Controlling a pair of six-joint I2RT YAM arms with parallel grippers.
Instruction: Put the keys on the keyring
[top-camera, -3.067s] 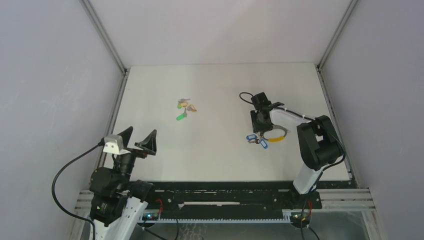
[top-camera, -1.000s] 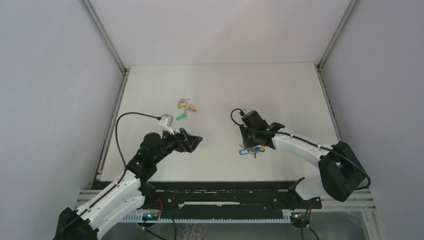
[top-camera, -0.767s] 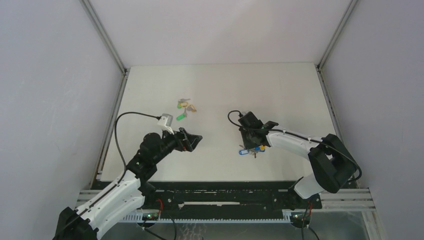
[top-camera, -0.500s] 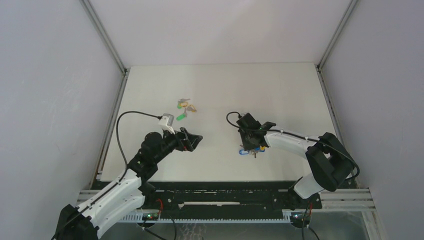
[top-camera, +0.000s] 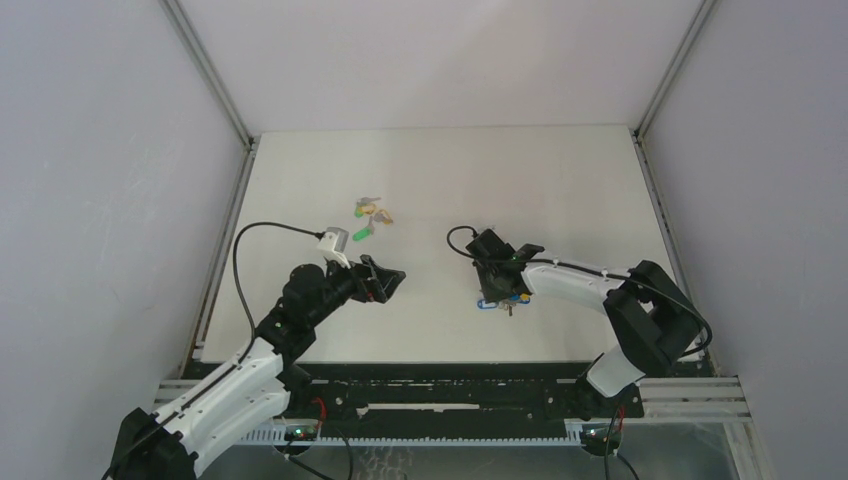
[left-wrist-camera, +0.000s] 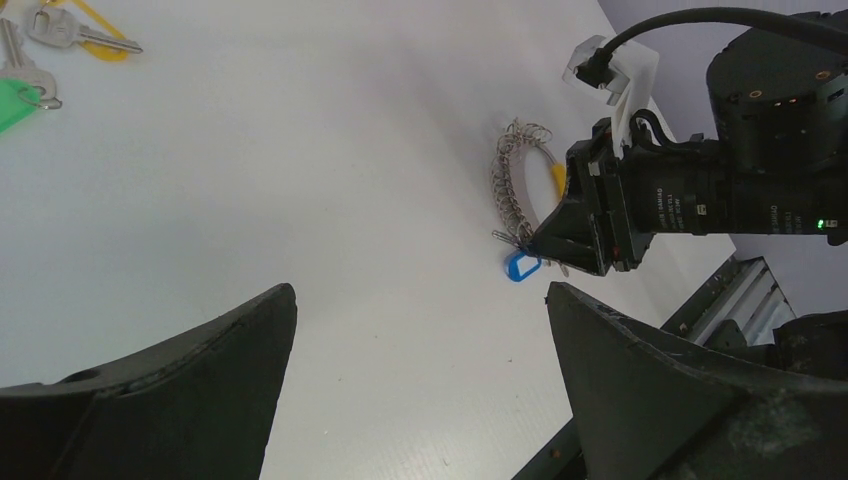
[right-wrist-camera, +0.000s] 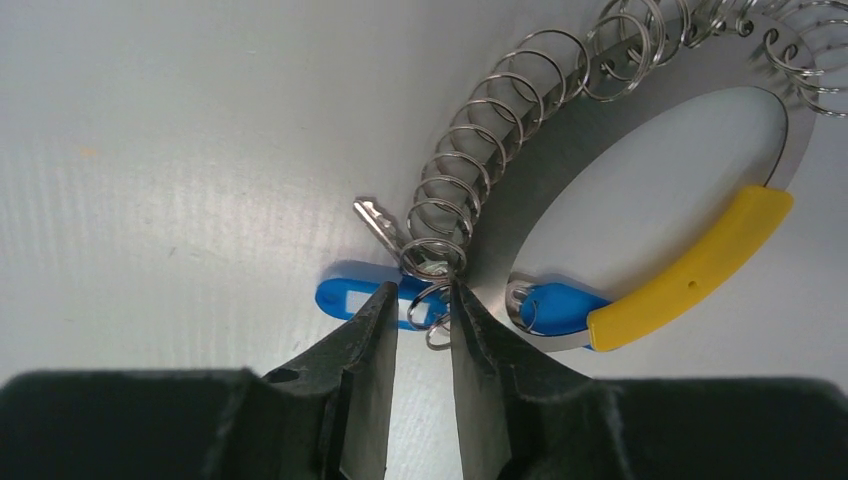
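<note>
Near the table's (top-camera: 560, 180) front-centre area, the right gripper (right-wrist-camera: 420, 305) is reaching down to the surface at the keyring (right-wrist-camera: 470, 165). The keyring is lying flat on the table, and its coil of wire loops is curving away from the fingertips in the right wrist view. A yellow plastic segment (right-wrist-camera: 690, 270) is sitting on the ring's opposite arc.

The right gripper's jaws are standing only narrowly apart. A small split ring (right-wrist-camera: 432, 303) at the end of the coil is sitting between the two fingertips. Whether the jaws are actually clamping this split ring cannot be determined from the views.

A blue-tagged key (right-wrist-camera: 350, 295) is lying directly beneath the fingertips, with its metal blade pointing up and to the left beside the coil. A second blue tag (right-wrist-camera: 560, 305) is lying just beside the yellow segment, inside the ring's outline.

The left gripper (top-camera: 388, 282) is hovering above the table with its jaws spread fully wide and is holding nothing. It is pointing toward the right gripper, well apart from it.

A green-tagged key (top-camera: 362, 234) and a yellow-tagged key (top-camera: 372, 210) are lying loose further back on the table. Both are lying off the keyring and well apart from it.
</note>
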